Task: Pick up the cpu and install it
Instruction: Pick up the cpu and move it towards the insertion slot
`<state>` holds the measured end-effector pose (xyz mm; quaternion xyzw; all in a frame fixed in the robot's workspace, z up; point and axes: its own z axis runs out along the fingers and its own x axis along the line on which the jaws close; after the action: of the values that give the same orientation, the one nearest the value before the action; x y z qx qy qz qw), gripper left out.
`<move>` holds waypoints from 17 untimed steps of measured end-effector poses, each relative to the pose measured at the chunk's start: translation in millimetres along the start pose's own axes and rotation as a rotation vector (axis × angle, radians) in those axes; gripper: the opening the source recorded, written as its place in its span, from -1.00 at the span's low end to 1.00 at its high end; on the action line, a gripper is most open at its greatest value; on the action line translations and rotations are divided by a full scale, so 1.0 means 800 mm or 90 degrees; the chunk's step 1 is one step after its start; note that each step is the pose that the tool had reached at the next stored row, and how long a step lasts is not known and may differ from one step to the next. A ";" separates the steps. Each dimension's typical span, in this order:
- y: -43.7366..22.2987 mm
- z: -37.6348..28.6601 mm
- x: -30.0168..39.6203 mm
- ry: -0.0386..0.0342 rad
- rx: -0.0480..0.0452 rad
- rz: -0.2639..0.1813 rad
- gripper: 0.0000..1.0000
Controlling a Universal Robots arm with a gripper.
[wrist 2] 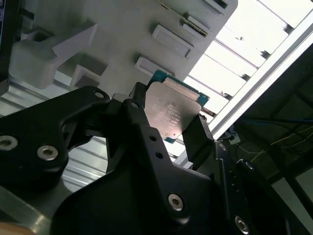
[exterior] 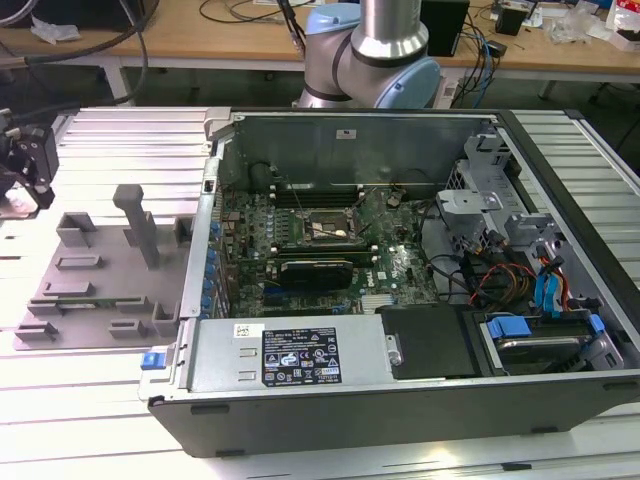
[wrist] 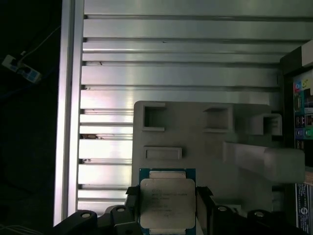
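Ribbed aluminium table (exterior: 130, 130); wooden bench (exterior: 200, 30) with cables at 12 o'clock in the exterior view. Open PC case (exterior: 400, 400) at centre, grey tray (exterior: 100, 290) at 9 o'clock of it. At 10 o'clock, gripper (exterior: 25, 185), partly cut off by the frame edge. Clamped on the cpu (wrist 2: 172, 111) by its edges, over the tray's edge. One cpu corner hidden behind the gripper body in the second wrist view.
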<state>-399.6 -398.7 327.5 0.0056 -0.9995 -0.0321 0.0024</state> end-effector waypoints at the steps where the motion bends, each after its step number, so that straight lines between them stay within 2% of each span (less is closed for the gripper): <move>1: 0.0003 -0.0031 0.0000 0.0000 0.0000 0.000 0.09; 11: 0.0025 -0.0271 0.0001 0.0000 0.0000 0.000 0.09; 17: 0.0035 -0.0366 0.0001 0.0000 0.0000 0.000 0.09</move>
<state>-399.6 -397.8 356.9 0.0057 -0.9995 -0.0322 0.0024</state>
